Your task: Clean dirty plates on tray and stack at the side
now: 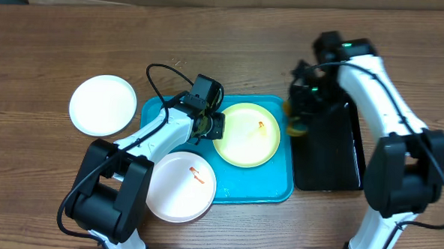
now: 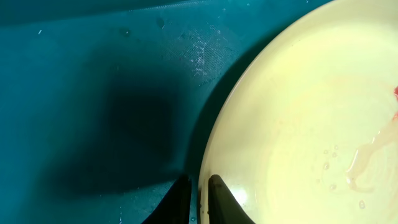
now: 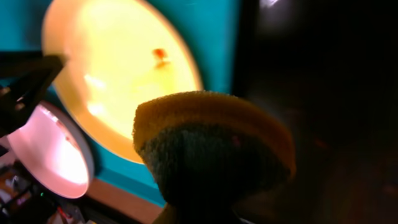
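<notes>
On tray point(image 1: 264, 188) | left fingers point(image 2: 219, 199) pinch yellow plate point(image 1: 245, 137) | right fingers point(image 1: 300, 117) grip sponge point(image 3: 214, 149)

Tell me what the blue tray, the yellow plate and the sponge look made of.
Blue tray: likely plastic, matte, finely scratched and scuffed. Yellow plate: probably glossy plastic or melamine, possibly glazed ceramic; it shows bright highlights and droplets. Sponge: soft yellow foam with a coarse, dark green scouring layer.

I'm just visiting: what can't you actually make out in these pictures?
- Right wrist view: the sponge hides the fingers of the right gripper.
- Overhead: the left arm covers the smeared white plate along its left edge.
- Left wrist view: most of the yellow plate is cut off by the frame edges.
</notes>
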Robot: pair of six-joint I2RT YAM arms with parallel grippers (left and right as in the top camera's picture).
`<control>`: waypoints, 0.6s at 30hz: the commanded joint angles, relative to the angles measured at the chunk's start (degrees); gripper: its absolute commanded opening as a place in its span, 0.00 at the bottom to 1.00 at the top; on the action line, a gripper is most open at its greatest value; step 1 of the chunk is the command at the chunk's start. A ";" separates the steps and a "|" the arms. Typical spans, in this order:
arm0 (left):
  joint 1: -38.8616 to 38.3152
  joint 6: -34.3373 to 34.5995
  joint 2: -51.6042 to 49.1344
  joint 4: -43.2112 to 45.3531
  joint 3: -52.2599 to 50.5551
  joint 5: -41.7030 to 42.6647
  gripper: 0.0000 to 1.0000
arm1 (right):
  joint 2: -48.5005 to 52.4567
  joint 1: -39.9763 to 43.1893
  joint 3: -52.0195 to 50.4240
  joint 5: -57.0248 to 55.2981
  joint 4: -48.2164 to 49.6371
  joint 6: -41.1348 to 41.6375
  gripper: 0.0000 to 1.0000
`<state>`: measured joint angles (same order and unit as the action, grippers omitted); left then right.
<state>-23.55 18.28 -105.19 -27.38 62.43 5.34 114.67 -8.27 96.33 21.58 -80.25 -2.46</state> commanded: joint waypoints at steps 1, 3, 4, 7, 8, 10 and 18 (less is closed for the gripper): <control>-0.11 0.15 -0.46 0.20 -0.55 0.50 0.13 | -2.05 2.14 0.66 -2.73 -0.02 -0.59 0.04; -0.11 0.15 -0.46 0.22 -0.55 0.48 0.13 | -2.05 2.29 0.37 -2.23 0.59 -0.59 0.04; -0.11 0.15 -0.46 0.22 -0.55 0.50 0.13 | -2.05 2.23 0.37 -1.99 1.03 -0.59 0.04; -0.11 0.15 -0.46 0.22 -0.55 0.48 0.13 | -2.05 0.81 0.37 1.29 3.10 -0.59 0.04; -0.11 0.15 -0.46 0.20 -0.55 0.50 0.13 | -2.05 0.26 0.37 2.58 3.82 -0.61 0.04; -0.11 0.15 -0.46 0.20 -0.55 0.50 0.13 | -2.05 -1.27 0.37 4.35 5.38 -0.59 0.04; -0.11 0.15 -0.46 0.22 -0.55 0.50 0.13 | -2.05 -10.64 -1.70 0.42 13.44 -0.59 0.04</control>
<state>-23.55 18.28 -105.19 -27.35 62.39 5.32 114.48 -16.01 95.96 23.40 -68.62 -2.81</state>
